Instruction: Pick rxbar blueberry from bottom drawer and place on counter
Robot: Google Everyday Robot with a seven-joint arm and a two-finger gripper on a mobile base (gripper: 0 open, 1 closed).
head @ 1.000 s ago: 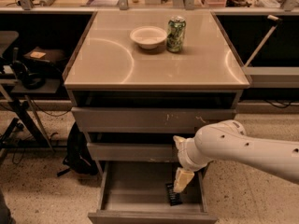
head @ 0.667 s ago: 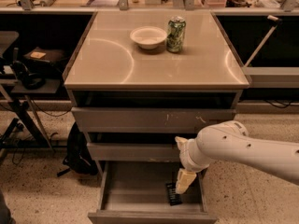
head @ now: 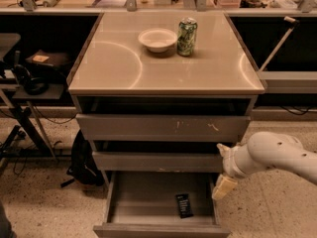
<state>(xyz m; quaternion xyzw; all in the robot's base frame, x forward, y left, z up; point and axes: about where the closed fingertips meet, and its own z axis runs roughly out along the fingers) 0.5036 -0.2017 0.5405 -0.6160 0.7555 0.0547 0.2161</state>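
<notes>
A speckled stone-look floor (head: 39,202) runs under a grey-brown drawer cabinet that stands in the middle of the view. Dark workbench bays sit behind and to either side of it.

The counter (head: 198,71) is the cabinet's broad square top. It is smooth, glossy and beige-grey, with curved streaks of reflected light across it.

Below it are three flat-fronted drawers. The upper drawer (head: 148,127) has pale scratches on its face, and the middle drawer (head: 148,161) is plain. The bottom drawer (head: 143,197) is pulled wide open, a shallow box with a dull floor.

A thick, rounded white robot arm (head: 277,155) with small dark dots on its shell reaches in from the right at drawer height. A black bag (head: 84,160) slumps on the floor against the cabinet's left side.

On the counter, towards the back, sits a shallow cream bowl (head: 157,39). A green patterned drink can (head: 186,36) stands upright just to its right.

The gripper (head: 224,186), pale beige and blunt, points downward just outside the open drawer's right wall. It is open, and nothing is seen in its grasp.

The rxbar blueberry (head: 184,205) is a small, flat, near-black wrapped bar with pale print. It lies on the drawer floor towards the front right, near the gripper but apart from it.
</notes>
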